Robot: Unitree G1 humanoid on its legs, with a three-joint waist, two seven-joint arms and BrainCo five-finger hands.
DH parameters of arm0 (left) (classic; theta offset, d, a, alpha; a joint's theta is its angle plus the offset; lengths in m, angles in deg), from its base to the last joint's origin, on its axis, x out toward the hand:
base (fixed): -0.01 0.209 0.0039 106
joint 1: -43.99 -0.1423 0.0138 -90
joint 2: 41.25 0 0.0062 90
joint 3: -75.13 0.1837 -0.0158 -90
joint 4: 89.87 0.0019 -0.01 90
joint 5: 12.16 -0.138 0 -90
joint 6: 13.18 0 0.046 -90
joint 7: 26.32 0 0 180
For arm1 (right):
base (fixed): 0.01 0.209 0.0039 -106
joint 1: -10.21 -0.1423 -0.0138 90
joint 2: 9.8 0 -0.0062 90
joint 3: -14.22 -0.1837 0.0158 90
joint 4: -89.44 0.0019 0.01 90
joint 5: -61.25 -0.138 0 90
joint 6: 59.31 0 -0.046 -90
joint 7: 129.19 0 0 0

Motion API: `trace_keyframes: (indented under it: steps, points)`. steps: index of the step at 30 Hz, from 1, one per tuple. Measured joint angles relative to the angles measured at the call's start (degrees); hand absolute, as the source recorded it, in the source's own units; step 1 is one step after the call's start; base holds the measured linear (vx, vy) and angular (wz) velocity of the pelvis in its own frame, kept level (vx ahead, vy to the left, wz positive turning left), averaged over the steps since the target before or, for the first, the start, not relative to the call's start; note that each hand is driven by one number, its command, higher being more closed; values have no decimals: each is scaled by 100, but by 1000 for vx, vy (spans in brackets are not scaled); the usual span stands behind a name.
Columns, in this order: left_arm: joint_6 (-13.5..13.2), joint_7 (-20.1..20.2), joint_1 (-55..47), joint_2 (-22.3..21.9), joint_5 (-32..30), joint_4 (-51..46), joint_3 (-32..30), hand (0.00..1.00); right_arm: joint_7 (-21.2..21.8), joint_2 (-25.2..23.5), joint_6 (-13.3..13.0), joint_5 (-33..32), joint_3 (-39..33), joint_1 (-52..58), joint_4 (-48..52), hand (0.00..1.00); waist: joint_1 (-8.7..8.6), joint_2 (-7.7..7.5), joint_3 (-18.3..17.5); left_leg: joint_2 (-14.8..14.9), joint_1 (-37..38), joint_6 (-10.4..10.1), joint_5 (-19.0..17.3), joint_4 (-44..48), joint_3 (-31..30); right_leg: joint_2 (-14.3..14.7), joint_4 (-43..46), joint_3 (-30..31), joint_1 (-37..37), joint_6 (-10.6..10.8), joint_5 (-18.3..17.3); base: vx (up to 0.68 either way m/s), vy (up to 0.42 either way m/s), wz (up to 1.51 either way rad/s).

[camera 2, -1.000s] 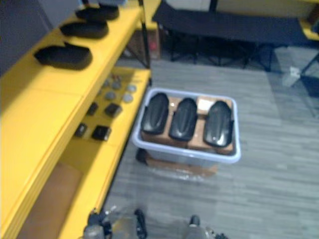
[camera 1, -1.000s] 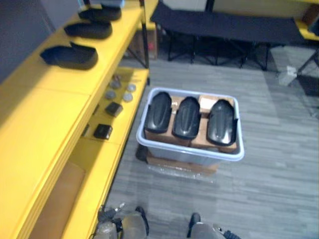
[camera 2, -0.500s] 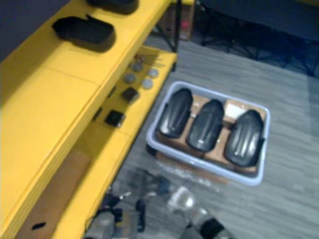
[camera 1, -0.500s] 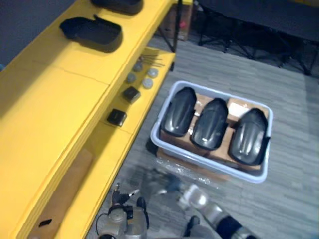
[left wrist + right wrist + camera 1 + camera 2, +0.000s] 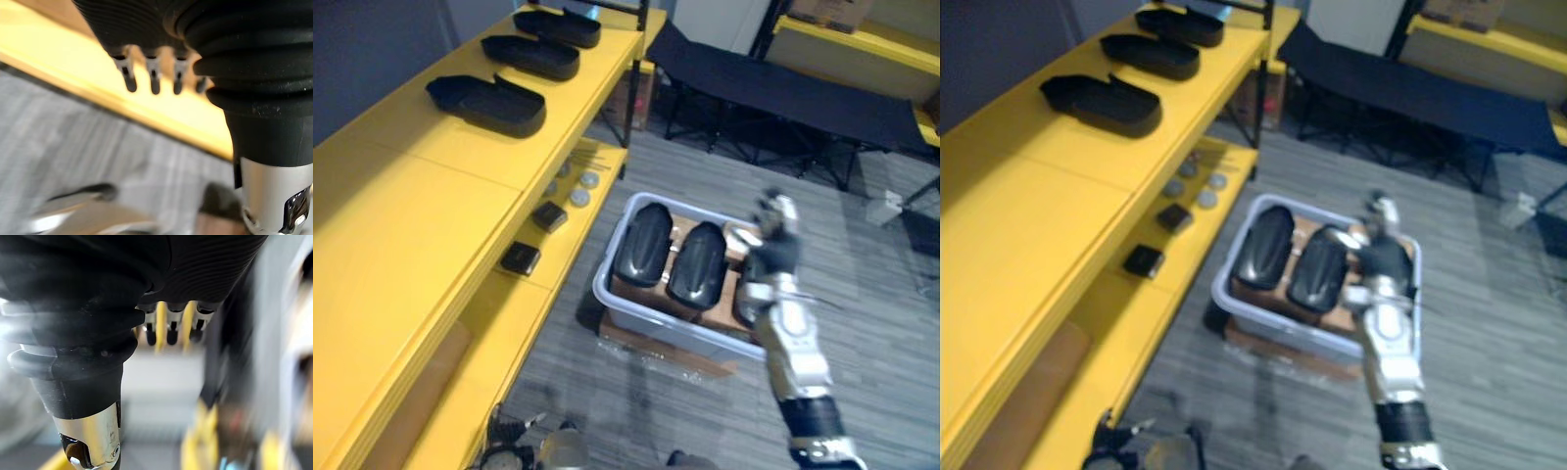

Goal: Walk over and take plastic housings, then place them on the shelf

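Plastic housings (image 5: 644,243) lie in grey bin (image 5: 666,328) on the floor, right of yellow shelf (image 5: 411,206). Right hand (image 5: 771,259) hangs over the bin's right end, fingers released. Left hand (image 5: 154,73) released, near shelf edge.

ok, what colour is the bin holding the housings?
Pale grey-blue bin; clearest in the left eye view.

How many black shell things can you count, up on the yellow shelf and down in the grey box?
On the top yellow shelf, plastic housings: 3
In the grey bin, plastic housings in sight: 3 (the right hand partly hides one of them)
Total: 6
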Motion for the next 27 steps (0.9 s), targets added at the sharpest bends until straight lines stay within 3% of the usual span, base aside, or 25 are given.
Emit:
trace_keyframes:
  steps: [2,5,7,8,12,15,17,22,25,27]
  points:
    - [-90,-5,49,33,2,-316,-5,0,-215,209,-12,-173,-347,-40,-643,0,-7,-13,57,84,-617,-30,-176,605,-100,17,51,-18,-271,178,-383,-248,-21,13]
    - [-152,-26,291,66,60,-685,2,0,-633,327,-33,-441,-553,-195,-1372,0,53,78,410,404,-1156,-65,-114,993,-328,328,253,-63,-648,58,-397,-264,-59,10]
    - [-158,-62,374,172,72,-813,0,0,-867,328,-168,-614,-569,-307,-1507,0,112,-52,625,477,-1329,-84,-29,928,-395,418,236,-70,-811,37,-389,-179,-49,4]
    - [-159,-286,482,292,119,-1130,-46,0,-1233,815,-458,-1162,-888,-1266,-2024,0,349,-336,1176,441,-1537,-46,230,629,-291,526,137,273,-1194,-229,-162,0,0,0]
    - [-159,-286,482,297,118,-1130,-42,0,-1233,815,-458,-1162,-888,-1261,-2028,0,360,-336,1176,435,-1531,-47,230,617,-294,521,144,271,-1194,-228,-162,0,0,0]
    - [-159,-285,451,268,118,-1131,-23,0,-1187,662,-462,-1155,-904,-1057,-1818,0,359,-333,1175,334,-1339,-46,253,445,-246,351,359,258,-1186,-164,-256,5,13,3]
    - [-164,-280,355,207,151,-1231,20,0,-1006,419,-462,-1106,-920,-781,-1549,0,340,-295,1156,152,-1093,-5,297,255,-266,98,757,190,-1165,-92,-516,24,50,18]
    - [-234,-171,256,68,370,-1250,65,0,-755,348,-451,-859,-919,-677,-1527,0,269,-76,1075,-110,-1030,82,390,50,-271,-191,959,133,-1249,-62,-625,17,55,14]
    - [-323,-66,39,-55,702,-1222,140,0,-788,496,-366,-452,-928,-1072,-1885,0,191,157,1014,-220,-1009,119,411,49,-146,-311,978,164,-1315,47,-557,21,51,-9]
    - [-354,-2,24,-61,743,-1173,275,0,-1082,789,-350,-357,-981,-1274,-2297,0,189,303,1018,-269,-1006,125,414,52,-141,-364,984,170,-1312,75,-539,2,40,-1]
